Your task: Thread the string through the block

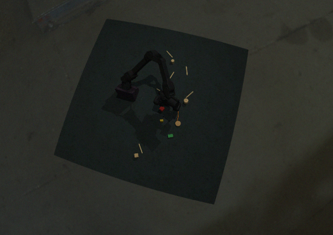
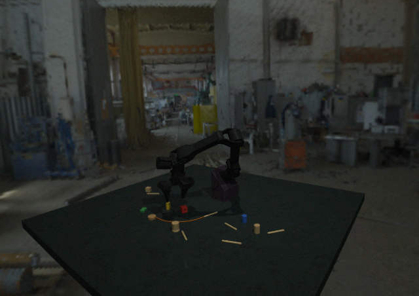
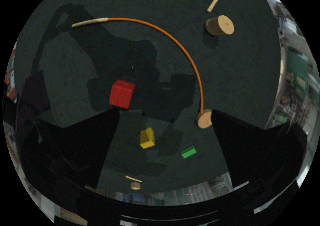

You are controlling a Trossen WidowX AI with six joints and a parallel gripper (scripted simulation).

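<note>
My gripper (image 2: 175,199) (image 3: 166,113) is open and empty, pointing down above the table near the yellow and red blocks. The stick (image 1: 158,89) (image 2: 211,213) (image 3: 90,22) on the string's end lies on the table, partly hidden by the arm in the top view. The orange string (image 2: 182,221) (image 3: 201,93) curves from it to the round button (image 1: 178,123) (image 2: 152,217) (image 3: 204,119). Wooden pieces stand apart: a cube (image 1: 136,155) (image 2: 148,189), a cylinder (image 1: 186,101) (image 2: 175,226) (image 3: 217,26) and another cylinder (image 1: 172,61) (image 2: 256,228). I cannot tell which has the hole.
A red block (image 1: 161,108) (image 2: 183,209) (image 3: 122,94), a yellow block (image 1: 161,120) (image 3: 147,138) and a green block (image 1: 170,135) (image 3: 188,152) lie near the button. A blue cylinder (image 2: 244,218) stands beyond the string's stick. Several loose sticks lie around the wooden pieces.
</note>
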